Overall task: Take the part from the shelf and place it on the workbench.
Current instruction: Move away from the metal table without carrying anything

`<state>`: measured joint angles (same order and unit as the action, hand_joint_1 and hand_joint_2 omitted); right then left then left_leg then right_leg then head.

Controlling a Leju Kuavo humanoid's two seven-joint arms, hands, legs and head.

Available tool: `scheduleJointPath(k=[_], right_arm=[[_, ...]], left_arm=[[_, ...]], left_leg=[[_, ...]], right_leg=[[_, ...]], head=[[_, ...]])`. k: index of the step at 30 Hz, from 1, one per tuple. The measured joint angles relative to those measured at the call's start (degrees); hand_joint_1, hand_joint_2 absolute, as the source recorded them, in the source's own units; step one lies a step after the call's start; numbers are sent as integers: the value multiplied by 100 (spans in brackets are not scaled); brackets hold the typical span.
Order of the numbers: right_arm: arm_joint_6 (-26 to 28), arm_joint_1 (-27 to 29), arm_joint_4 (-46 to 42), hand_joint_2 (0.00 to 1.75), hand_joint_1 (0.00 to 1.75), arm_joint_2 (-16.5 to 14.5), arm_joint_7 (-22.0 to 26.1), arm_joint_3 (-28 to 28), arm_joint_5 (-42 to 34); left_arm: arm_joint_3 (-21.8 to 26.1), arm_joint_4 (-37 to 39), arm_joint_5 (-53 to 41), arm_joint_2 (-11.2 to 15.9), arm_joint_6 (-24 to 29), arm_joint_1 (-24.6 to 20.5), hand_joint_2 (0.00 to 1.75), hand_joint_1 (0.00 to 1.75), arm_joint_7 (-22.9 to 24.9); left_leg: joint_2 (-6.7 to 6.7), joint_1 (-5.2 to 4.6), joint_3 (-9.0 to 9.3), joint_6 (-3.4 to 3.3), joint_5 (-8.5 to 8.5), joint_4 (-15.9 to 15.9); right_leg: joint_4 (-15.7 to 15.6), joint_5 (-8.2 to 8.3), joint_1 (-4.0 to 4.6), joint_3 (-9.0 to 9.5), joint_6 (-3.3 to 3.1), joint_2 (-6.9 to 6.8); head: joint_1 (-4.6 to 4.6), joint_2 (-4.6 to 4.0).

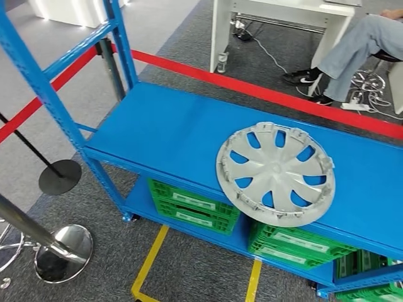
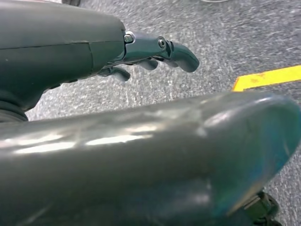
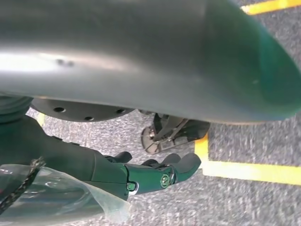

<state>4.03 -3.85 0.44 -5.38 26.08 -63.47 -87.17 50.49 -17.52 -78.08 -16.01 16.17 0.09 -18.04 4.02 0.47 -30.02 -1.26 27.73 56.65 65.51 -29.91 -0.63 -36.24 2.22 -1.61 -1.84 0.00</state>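
Note:
The part is a grey wheel cover (image 1: 276, 173) with curved spokes. It lies flat on the blue shelf (image 1: 161, 132), right of the middle, and its near rim juts slightly over the shelf's front edge. My left hand (image 2: 106, 56) hangs over grey carpet, holding nothing, with its dark fingers (image 2: 167, 49) stretched out. Over the carpet and a yellow floor line, my right hand (image 3: 106, 165) also holds nothing, and its fingers (image 3: 160, 174) are extended.
Green crates (image 1: 194, 207) (image 1: 295, 242) sit on the lower shelf. A blue upright post (image 1: 43, 88) stands at the left. Red barrier tape (image 1: 266, 94) runs behind the shelf, and stanchion bases (image 1: 59, 176) (image 1: 64, 251) stand on the left floor. A seated person (image 1: 361, 44) is at the back right.

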Motion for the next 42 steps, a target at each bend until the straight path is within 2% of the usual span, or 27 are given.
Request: scheduleJointPath(k=[2, 3, 5, 6, 8, 10, 12, 13, 14, 15, 17, 18, 20, 21, 22, 24, 26, 27, 29, 31, 33, 34, 36, 37, 38, 40, 42], right_arm=[[0, -24, 0, 0, 0, 0, -2, 0, 0], [-1, -34, 0, 0, 0, 0, -1, 0, 0], [-1, -26, 0, 0, 0, 0, -1, 0, 0], [-1, -12, 0, 0, 0, 0, -1, 1, 0], [1, -1, 0, 0, 0, 0, -1, 2, 0], [-1, -15, 0, 0, 0, 0, 0, 2, 0], [-3, -21, 0, 0, 0, 0, 0, 2, 0], [-3, -17, 0, 0, 0, 0, 0, 2, 0], [-3, -11, 0, 0, 0, 0, 0, 2, 0], [-3, -7, 0, 0, 0, 0, 0, 2, 0], [-2, -11, -1, 0, 0, -5, 0, 2, 0], [-3, -16, -1, 0, 0, -9, 0, 2, 0], [-3, -17, -2, 0, 0, -18, -1, 2, 0], [-3, -9, -2, 0, 0, -18, -1, 2, 0], [-3, 1, -1, 0, 0, -16, -1, 2, 0], [-3, -2, 1, 0, 0, -14, 0, 2, 0], [-3, -27, 2, 0, 0, -13, 0, 2, 0], [-3, -32, 2, 0, 0, -13, 0, 2, 0], [-3, -16, 2, 0, 0, -13, 0, 2, 0], [1, -4, 2, 0, 0, -12, 0, 2, 0], [12, -15, 2, 0, 0, -11, 3, 2, 0], [31, -17, 2, 0, 0, -11, 1, 2, 0], [94, -5, 2, 0, 0, -11, -33, 3, 0], [132, 1, 2, 44, 0, -11, -56, 3, 0], [165, 3, 2, 87, 0, -11, -73, 3, 0], [213, -6, 2, 175, 0, -11, -81, 2, 0], [242, -10, -1, 175, 0, -11, -140, 36, 12]], left_arm=[[1, -3, -1, 1, -4, 1, 0, 0, -4], [2, -5, -1, 2, -4, -1, 0, 0, -7], [4, -13, -1, 3, -5, -6, 0, 0, -12], [4, -19, -1, 3, -5, -9, 0, 0, -15], [5, -28, -1, 4, -6, -8, 0, 0, -21], [11, -30, -1, 8, -9, -2, 0, 0, -25], [21, -30, -1, 10, -20, 5, 0, 0, -26], [23, -30, -1, 11, -26, 6, 0, 0, -26], [24, -30, -1, 11, -29, 7, 0, 0, -26], [24, -30, -1, 11, -29, 6, 0, 0, -26], [26, -30, -1, 14, -30, 8, 0, 0, -27], [27, -31, -2, 15, -30, 9, 0, 0, -28], [31, -34, -3, 15, -30, 0, 0, 0, -31], [32, -37, -3, 8, -30, -5, 0, 0, -32], [32, -40, -3, 2, -30, -12, 0, 0, -33], [33, -44, -3, -10, -31, -10, 0, 0, -34], [37, -45, -3, -12, -32, -1, 0, 0, -35], [41, -45, -3, -12, -32, 4, 0, 0, -34], [51, -45, -3, -13, -34, 6, 0, 0, -34], [59, -45, -9, -14, -37, 6, 0, 0, -34], [63, -46, -23, -14, -33, 2, 0, 0, -35], [66, -47, -34, -11, -24, -2, 44, 0, -36], [69, -50, -53, -1, 5, -10, 131, 0, -35], [70, -51, -58, 3, 19, -12, 175, 0, -29], [70, -51, -62, 5, 28, -12, 175, 0, -20], [72, -51, -64, 5, 38, -12, 175, 0, 11], [63, -51, -16, 9, 28, -12, 175, 0, 104]], left_leg=[[108, -37, 19, 58, 35, 19], [159, -56, 31, 87, 47, 27], [250, -61, 53, 137, 63, 34], [208, -51, 60, 170, 97, 58], [-25, -26, 9, 231, 255, 231], [-265, -14, -220, 254, 564, 757], [-343, -13, -563, 251, 852, 1478], [-355, -14, -676, 240, 876, 1689], [-365, -16, -697, 218, 781, 1692], [-393, -20, -615, 184, 583, 1470], [-604, -32, -301, 80, 141, 713], [-726, -35, -169, 34, 17, 391], [-853, -47, -76, -11, -12, 130], [-807, -46, -65, -12, -16, 81], [-747, -39, -52, -14, -33, 42], [-603, -11, -17, -37, -74, -51], [-434, -8, -10, -54, -82, -79], [-349, -10, -14, -54, -79, -77], [-194, -10, -15, -42, -70, -74], [-73, -7, 6, -9, -48, -67], [3, -24, 24, 53, -12, -43], [24, -38, 26, 73, 9, -23], [37, -60, 26, 24, 16, 6], [37, -63, 29, -20, 10, 9], [36, -62, 33, -57, -2, 1], [35, -53, 38, -54, -14, -21], [35, -42, 39, -19, -26, -38]], right_leg=[[-660, 181, 29, 384, -53, -212], [-803, 191, 44, 466, -91, -263], [-820, 187, 52, 458, -179, -160], [-822, 194, 46, 453, -215, -105], [-836, 219, 24, 459, -280, -9], [-836, 237, 22, 449, -321, 88], [-833, 245, 38, 440, -347, 225], [-832, 247, 49, 442, -352, 301], [-832, 247, 59, 449, -353, 381], [-831, 248, 70, 460, -353, 462], [-825, 247, 90, 477, -347, 614], [-817, 249, 92, 468, -334, 682], [-809, 268, 71, 415, -272, 795], [-817, 282, 59, 372, -231, 854], [-810, 278, 51, 343, -196, 839], [-584, 113, 61, 201, -137, 597], [85, -254, 47, -123, -75, 294], [462, -413, 29, -308, -40, 235], [772, -446, -6, -447, 17, 185], [197, -103, -35, -118, 44, 94], [-582, 143, -33, 335, 11, -30], [-797, 186, -31, 466, -20, -63], [-881, 199, -26, 525, -71, -52], [-882, 203, -25, 525, -72, -54], [-881, 201, -17, 525, -76, -55], [-879, 189, 1, 525, -105, -55], [-876, 179, 15, 526, -131, -57]], head=[[-8, 0], [-4, 0], [4, 0], [11, 0], [28, 0], [40, 0], [39, 0], [39, 0], [38, 0], [38, 0], [32, 0], [33, 0], [46, 0], [57, 0], [62, 0], [29, 0], [-3, 0], [-8, 0], [-8, 0], [-8, 0], [-3, 0], [3, 0], [17, 0], [18, 0], [18, 0], [18, 0], [17, 0]])
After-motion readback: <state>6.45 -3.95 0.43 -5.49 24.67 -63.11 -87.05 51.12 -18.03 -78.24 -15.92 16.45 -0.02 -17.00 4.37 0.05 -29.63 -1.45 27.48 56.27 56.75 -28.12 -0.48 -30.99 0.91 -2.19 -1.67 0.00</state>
